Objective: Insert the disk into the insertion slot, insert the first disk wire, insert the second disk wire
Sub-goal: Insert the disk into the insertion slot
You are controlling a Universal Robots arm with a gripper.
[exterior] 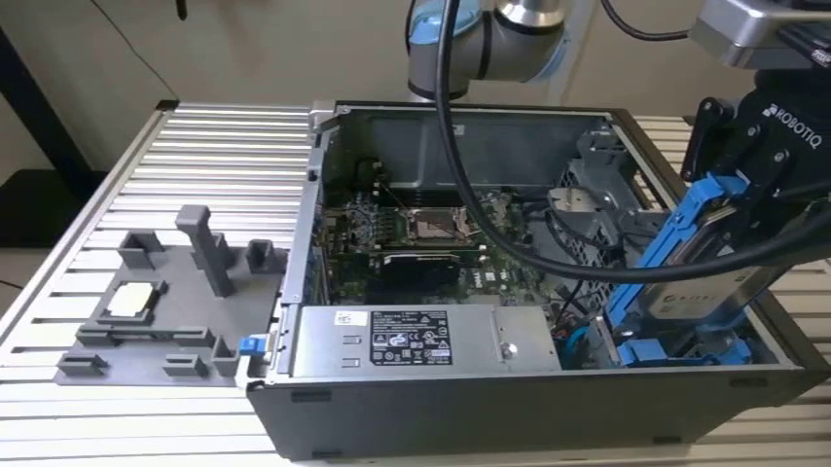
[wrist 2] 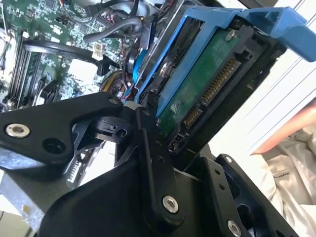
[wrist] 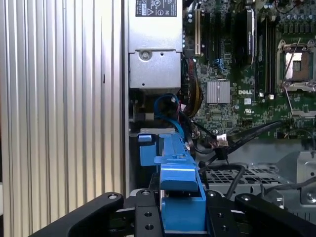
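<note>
Blue-framed disk [exterior: 691,287]: stood tilted, lower end down inside the computer case [exterior: 520,413], upper end pinched by the gripper [exterior: 730,190] (fingers pressed onto the frame in both wrist views). Insertion slot [exterior: 587,199]: just beside the disk, which was not yet seated. Hazard, as judged: black cables [exterior: 571,265] crossed close by. A skewed descent could snag them or jam the frame against the bay wall.

- Disk [exterior: 702,297]: bright blue frame, silver-grey body, green underside.
- Motherboard [exterior: 389,243] beside the disk: dark green.
- Power-supply box [exterior: 403,341]: silver, white label.
- Fixture tray [exterior: 182,302]: light grey.
- Table [exterior: 221,165]: ribbed silver.
</note>
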